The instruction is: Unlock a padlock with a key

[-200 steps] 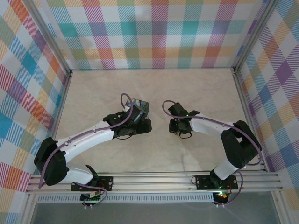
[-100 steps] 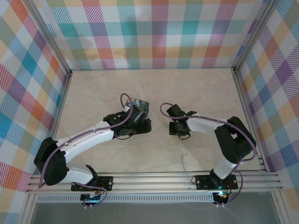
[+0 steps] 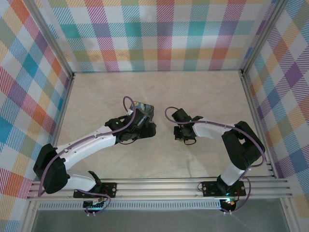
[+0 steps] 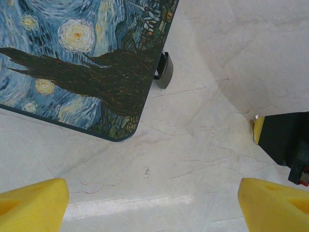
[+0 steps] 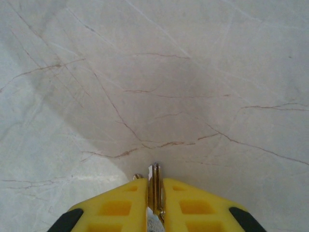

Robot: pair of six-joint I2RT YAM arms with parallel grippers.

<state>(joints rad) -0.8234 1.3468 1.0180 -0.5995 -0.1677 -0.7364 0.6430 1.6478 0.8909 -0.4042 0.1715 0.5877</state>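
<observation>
Pinching together, the right gripper [image 5: 155,186] clamps the key [image 5: 154,173], a thin flat silvery blade, above the veined table [image 5: 145,72]. The left gripper [image 4: 154,205] stands wide apart near the small dark padlock [image 4: 164,71], which touches the painted box [image 4: 82,72]

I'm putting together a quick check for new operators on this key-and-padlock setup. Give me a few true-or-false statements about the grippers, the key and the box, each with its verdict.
1. The right gripper has its jaws closed on the key. True.
2. The key lies flat on the table. False: it is held edge-on between the jaws, with its tip poking out above the table.
3. The left gripper has its jaws wide open. True.
4. The left gripper is gripping the box. False: the box, printed with a blue swirling painting, lies on the table ahead of the jaws and apart from them.
</observation>
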